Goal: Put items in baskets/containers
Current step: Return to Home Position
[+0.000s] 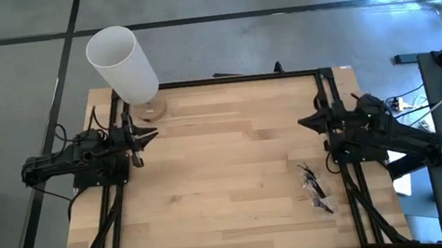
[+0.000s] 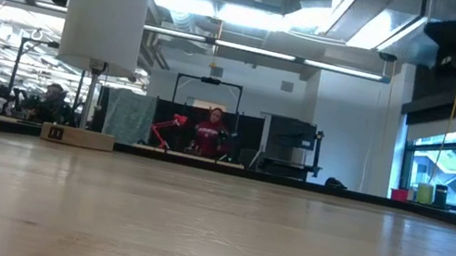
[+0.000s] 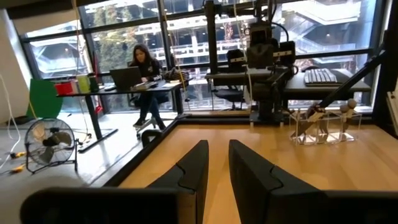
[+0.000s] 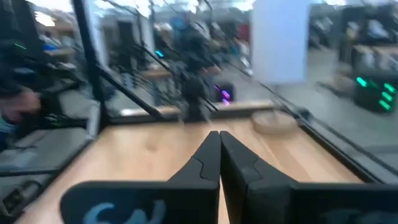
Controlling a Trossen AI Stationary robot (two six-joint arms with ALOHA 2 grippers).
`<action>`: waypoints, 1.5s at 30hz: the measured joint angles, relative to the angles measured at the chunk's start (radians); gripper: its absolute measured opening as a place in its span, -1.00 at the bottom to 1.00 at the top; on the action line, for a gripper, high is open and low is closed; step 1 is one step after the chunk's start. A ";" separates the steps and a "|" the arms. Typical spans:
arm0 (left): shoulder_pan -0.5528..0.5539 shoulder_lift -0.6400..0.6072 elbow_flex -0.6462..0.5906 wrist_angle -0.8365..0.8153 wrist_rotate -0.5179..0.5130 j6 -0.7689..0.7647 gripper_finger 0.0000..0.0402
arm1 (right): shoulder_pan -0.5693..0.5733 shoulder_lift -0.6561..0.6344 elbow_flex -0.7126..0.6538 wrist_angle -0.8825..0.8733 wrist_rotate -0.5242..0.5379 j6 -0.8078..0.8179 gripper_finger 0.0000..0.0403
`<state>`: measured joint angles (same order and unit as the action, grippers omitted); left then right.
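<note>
Several thin dark makeup brushes [image 1: 312,182] stand in a small clear container [image 1: 323,202] near the table's right edge. In the left wrist view the brushes [image 3: 329,107] lean against the rim of the container [image 3: 323,129], upper ends sticking out. My left gripper [image 1: 154,134] hovers level at the table's left side, fingers [image 3: 194,163] a narrow gap apart with nothing between them. My right gripper [image 1: 302,120] hovers level at the right side, far of the container, shut on nothing [image 4: 219,140].
A tall white cylinder [image 1: 122,64] on a round wooden base [image 1: 151,109] stands at the table's far left corner, just beyond my left gripper. Bare wood [image 1: 234,164] lies between the two arms. People sit at desks in the room behind.
</note>
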<state>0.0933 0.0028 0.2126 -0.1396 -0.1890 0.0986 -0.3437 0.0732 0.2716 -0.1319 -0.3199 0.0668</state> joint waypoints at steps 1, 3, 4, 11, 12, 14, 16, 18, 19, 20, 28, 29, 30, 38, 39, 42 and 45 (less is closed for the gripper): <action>0.000 -0.002 -0.005 0.002 0.000 0.002 -0.71 | 0.004 -0.010 -0.019 0.038 -0.013 0.009 -0.99; 0.000 -0.002 -0.015 0.015 0.000 0.013 -0.71 | 0.011 -0.017 -0.067 0.098 -0.019 0.025 -0.99; 0.000 -0.002 -0.019 0.023 0.000 0.017 -0.71 | 0.011 -0.018 -0.094 0.130 -0.020 0.027 -0.99; 0.000 -0.003 -0.047 0.077 -0.001 0.047 -0.71 | 0.012 -0.017 -0.199 0.202 -0.027 -0.008 -0.99; 0.000 -0.003 -0.047 0.074 -0.001 0.053 -0.71 | 0.012 -0.017 -0.202 0.200 -0.039 -0.024 -0.99; 0.000 -0.003 -0.047 0.065 -0.001 0.063 -0.71 | 0.012 -0.017 -0.217 0.197 -0.066 -0.051 -0.99; 0.000 -0.003 -0.049 0.063 -0.005 0.070 -0.71 | 0.012 -0.017 -0.235 0.212 -0.067 -0.054 -0.99; 0.000 -0.003 -0.070 0.090 -0.013 0.076 -0.71 | 0.012 -0.017 -0.265 0.251 -0.067 -0.058 -0.99; 0.000 -0.003 -0.077 0.095 -0.020 0.080 -0.71 | 0.012 -0.016 -0.266 0.231 -0.066 -0.064 -0.99; 0.000 -0.003 -0.082 0.110 -0.023 0.081 -0.71 | 0.011 -0.012 -0.266 0.230 -0.066 -0.065 -0.99; 0.000 -0.003 -0.160 0.192 -0.049 0.107 -0.71 | 0.005 -0.002 -0.265 0.180 0.125 -0.098 -0.98; 0.000 -0.003 -0.171 0.191 -0.065 0.107 -0.71 | 0.005 0.004 -0.265 0.175 0.156 -0.098 -0.98; 0.000 -0.003 -0.180 0.193 -0.081 0.107 -0.71 | 0.005 0.010 -0.265 0.171 0.180 -0.097 -0.97; 0.000 -0.003 -0.204 0.207 -0.097 0.058 -0.71 | 0.005 0.022 -0.265 0.169 0.196 -0.134 -0.88; 0.000 -0.003 -0.204 0.202 -0.094 0.044 -0.71 | 0.005 0.022 -0.265 0.169 0.196 -0.142 -0.88; 0.000 0.002 -0.204 0.192 -0.071 0.000 -0.71 | 0.005 0.022 -0.265 0.169 0.196 -0.150 -0.88; 0.000 0.018 -0.204 0.192 -0.076 -0.005 -0.71 | 0.004 0.022 -0.265 0.169 0.196 -0.154 -0.88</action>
<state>0.0937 0.0209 0.0082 0.0521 -0.2650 0.0932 -0.3393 0.0952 0.0063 0.0368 -0.1234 -0.0868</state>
